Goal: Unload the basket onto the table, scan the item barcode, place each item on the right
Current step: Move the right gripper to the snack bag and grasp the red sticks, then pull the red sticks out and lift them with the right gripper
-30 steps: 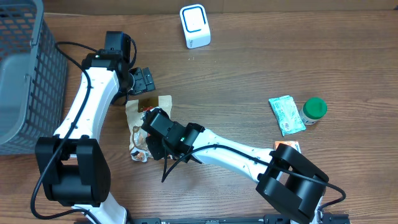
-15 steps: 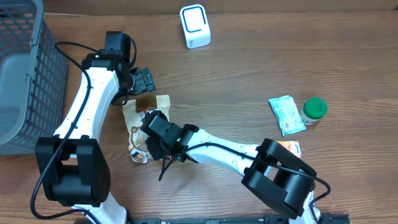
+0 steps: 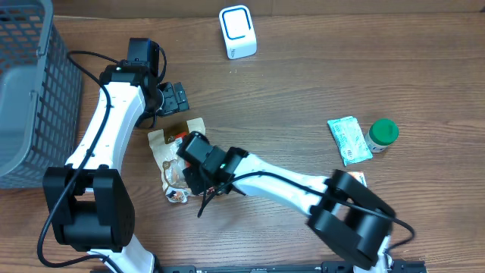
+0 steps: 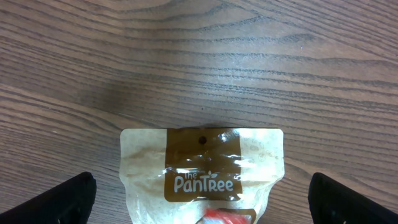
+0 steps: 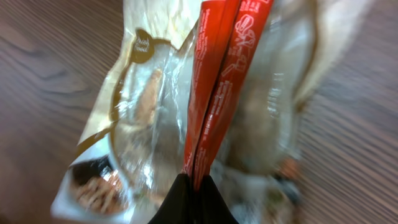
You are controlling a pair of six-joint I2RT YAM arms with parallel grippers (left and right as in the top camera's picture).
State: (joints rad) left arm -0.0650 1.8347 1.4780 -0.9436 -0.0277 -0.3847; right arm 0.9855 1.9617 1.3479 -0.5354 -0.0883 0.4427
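The snack pouch (image 3: 170, 154) is lying flat on the table (image 3: 303, 83), left of centre, between the two arms and well apart from the white scanner (image 3: 237, 32) at the far edge. It is looking like a light, soft thing: a crinkly clear-and-paper bag with loose contents, likely to be sagging and folding when lifted and to be sliding on its glossy film. The stiffer sealed brown top band is probably offering the best hold, not the separate red stick packet lying over the pouch; taking it there should be keeping the panel flat enough for a barcode to be read, though no barcode is showing in any view. The right gripper (image 5: 193, 186) is reaching across from the right side, wrist bent down low over the pouch, its jaws pressed together and pinching the lower end of that red packet, so the pinch is looking narrow and the packet may be swinging or twisting under it. The left gripper (image 3: 174, 98) is hovering just above the pouch's top edge, pointing down at the table, its jaws standing wide apart and holding nothing.
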